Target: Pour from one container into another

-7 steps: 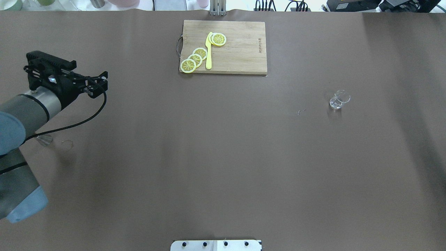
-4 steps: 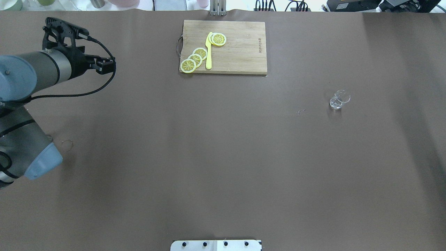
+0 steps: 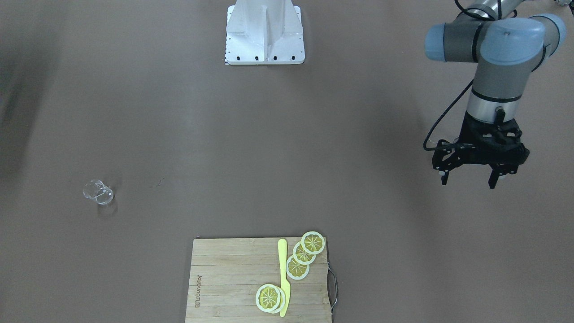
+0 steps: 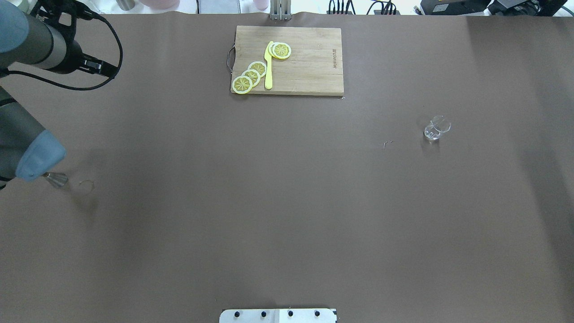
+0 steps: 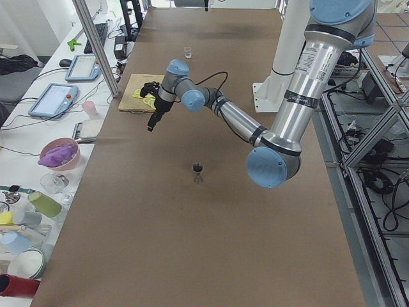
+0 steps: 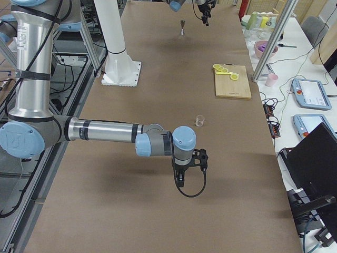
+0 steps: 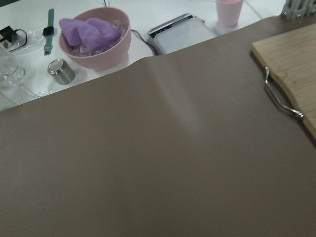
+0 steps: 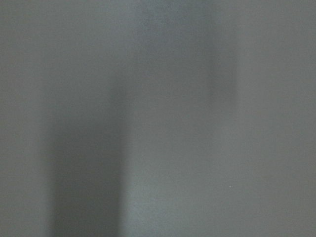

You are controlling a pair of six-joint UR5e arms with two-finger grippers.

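Observation:
The steel jigger (image 4: 57, 179) stands upright near the table's left end, partly tucked under my left arm's elbow; the exterior left view shows the jigger (image 5: 198, 172) alone on the cloth. The clear glass tumbler (image 4: 436, 129) sits far off on the right half, and the front view shows the tumbler (image 3: 99, 192) empty. My left gripper (image 3: 468, 184) hangs open above the table with nothing between its fingers, well away from both. The right gripper (image 6: 181, 181) shows only in the exterior right view, low over bare cloth; it is empty, but I cannot tell whether it is open or closed.
A wooden cutting board (image 4: 309, 67) with lemon slices (image 4: 251, 75) and a yellow knife (image 4: 268, 67) lies at the far middle. A pink bowl (image 7: 94, 37) and a steel cup stand just off the table's edge. The robot's base plate (image 3: 264, 42) is at the near side.
My left arm has swung its wrist toward the table's far left corner, away from the jigger. The jigger, tumbler and board have not moved.

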